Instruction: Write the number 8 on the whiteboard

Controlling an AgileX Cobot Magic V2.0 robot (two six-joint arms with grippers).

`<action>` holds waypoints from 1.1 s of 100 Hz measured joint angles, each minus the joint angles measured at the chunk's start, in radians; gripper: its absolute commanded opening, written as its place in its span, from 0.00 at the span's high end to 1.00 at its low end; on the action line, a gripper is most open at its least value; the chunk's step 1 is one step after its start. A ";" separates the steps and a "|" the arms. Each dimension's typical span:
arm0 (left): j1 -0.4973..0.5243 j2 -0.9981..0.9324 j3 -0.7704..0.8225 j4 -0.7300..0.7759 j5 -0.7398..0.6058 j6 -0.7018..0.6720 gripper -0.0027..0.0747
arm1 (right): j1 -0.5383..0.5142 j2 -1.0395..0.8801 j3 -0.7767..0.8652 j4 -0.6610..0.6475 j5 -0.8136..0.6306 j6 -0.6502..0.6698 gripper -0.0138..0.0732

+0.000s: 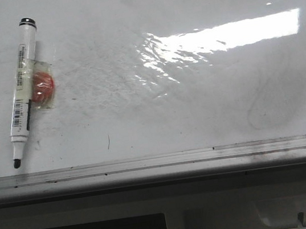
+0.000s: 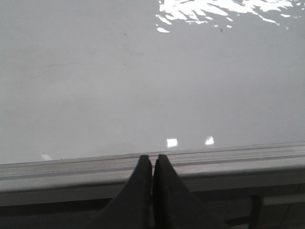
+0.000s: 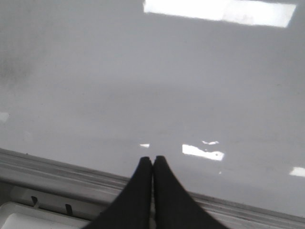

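Whiteboard [image 1: 183, 6] cut off on three sides

I see a marker [image 1: 22, 93] lying uncapped, black tip toward the near edge, black end cap far. A small clear-wrapped orange thing [image 1: 41, 88] lies touching its right side, about midway along the barrel.

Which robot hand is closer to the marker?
Probably left. The marker lies on the whiteboard's left side; both grippers, left and right, hover shut at the near edge.

The left end effector [image 2: 152, 164], fingertips pressed together, hangs over the whiteboard [image 2: 143, 86] edge rail.
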 measured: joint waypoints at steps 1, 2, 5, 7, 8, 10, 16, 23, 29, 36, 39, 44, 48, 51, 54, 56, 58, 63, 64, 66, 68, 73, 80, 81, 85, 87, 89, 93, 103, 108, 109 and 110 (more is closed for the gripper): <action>0.000 0.000 0.000 0.000 0.000 0.000 0.99 | 0.000 0.000 0.000 0.000 0.000 0.000 0.89; 0.000 0.000 0.000 0.000 0.000 0.000 0.99 | 0.000 0.000 0.000 0.000 0.000 0.000 0.89; 0.000 0.000 0.000 0.000 0.000 0.000 0.99 | 0.000 0.000 0.000 0.000 0.000 0.000 0.89; 0.000 0.000 0.000 0.000 0.000 0.000 0.99 | 0.000 0.000 0.000 0.000 0.000 0.000 0.89; 0.000 0.000 0.000 0.000 0.000 0.000 0.99 | 0.000 0.000 0.000 0.000 0.000 0.000 0.89; 0.000 0.000 0.000 0.000 0.000 0.000 0.99 | 0.000 0.000 0.000 0.000 0.000 0.000 0.89; 0.000 0.000 0.000 0.000 0.000 0.000 0.99 | 0.000 0.000 0.000 0.000 0.000 0.000 0.89; 0.000 0.000 0.000 0.000 0.000 0.000 0.99 | 0.000 0.000 0.000 0.000 0.000 0.000 0.89; 0.000 0.000 0.000 0.000 0.000 0.000 0.99 | 0.000 0.000 0.000 0.000 0.000 0.000 0.89; 0.000 0.000 0.000 0.000 0.000 0.000 0.99 | 0.000 0.000 0.000 0.000 0.000 0.000 0.89; 0.000 0.000 0.000 0.000 0.000 0.000 0.99 | 0.000 0.000 0.000 0.000 0.000 0.000 0.89; 0.000 0.000 0.000 0.000 0.000 0.000 0.99 | 0.000 0.000 0.000 0.000 0.000 0.000 0.89; 0.000 0.000 0.000 0.000 0.000 0.000 0.99 | 0.000 0.000 0.000 0.000 0.000 0.000 0.89; 0.000 0.000 0.000 0.000 0.000 0.000 0.99 | 0.000 0.000 0.000 0.000 0.000 0.000 0.89; 0.000 0.000 0.000 0.000 0.000 0.000 0.99 | 0.000 0.000 0.000 0.000 0.000 0.000 0.89; 0.000 0.000 0.000 0.000 0.000 0.000 0.99 | 0.000 0.000 0.000 0.000 0.000 0.000 0.89; 0.000 0.000 0.000 0.000 0.000 0.000 0.99 | 0.000 0.000 0.000 0.000 0.000 0.000 0.89; 0.000 0.000 0.000 0.000 0.000 0.000 0.99 | 0.000 0.000 0.000 0.000 0.000 0.000 0.89; 0.000 0.000 0.000 0.000 0.000 0.000 0.99 | 0.000 0.000 0.000 0.000 0.000 0.000 0.89; 0.000 0.000 0.000 0.000 0.000 0.000 0.99 | 0.000 0.000 0.000 0.000 0.000 0.000 0.89; 0.000 0.000 0.000 0.000 0.000 0.000 0.99 | 0.000 0.000 0.000 0.000 0.000 0.000 0.89; 0.000 0.000 0.000 0.000 0.000 0.000 0.99 | 0.000 0.000 0.000 0.000 0.000 0.000 0.89; 0.000 0.000 0.000 0.000 0.000 0.000 0.99 | 0.000 0.000 0.000 0.000 -0.011 0.000 0.89; 0.000 0.000 0.000 0.000 0.000 0.000 0.99 | 0.000 0.000 0.000 0.000 -0.011 0.000 0.89; 0.000 0.000 0.000 0.000 0.000 0.000 0.99 | 0.000 0.000 0.000 0.000 -0.027 0.000 0.89; 0.000 0.000 0.000 0.000 0.000 0.000 0.99 | 0.000 0.000 0.000 0.000 -0.037 0.000 0.89; 0.000 0.000 0.000 0.000 0.000 0.000 0.99 | 0.000 0.000 0.000 0.000 -0.051 0.000 0.89; 0.000 0.000 0.000 0.000 -0.004 0.000 0.99 | 0.000 0.000 0.000 0.002 -0.093 0.000 0.89; 0.000 0.000 0.000 -0.046 -0.035 0.000 0.99 | 0.000 0.000 0.000 0.008 -0.240 0.000 0.89; 0.000 0.000 0.000 -0.140 -0.079 0.000 0.99 | 0.000 0.000 0.000 0.013 -0.292 0.000 0.89; 0.000 0.000 0.000 -0.159 -0.095 0.000 0.99 | 0.000 0.000 0.000 0.017 -0.300 0.000 0.89; 0.000 0.000 0.000 -0.200 -0.103 0.000 0.99 | 0.000 0.000 0.000 0.020 -0.314 0.000 0.89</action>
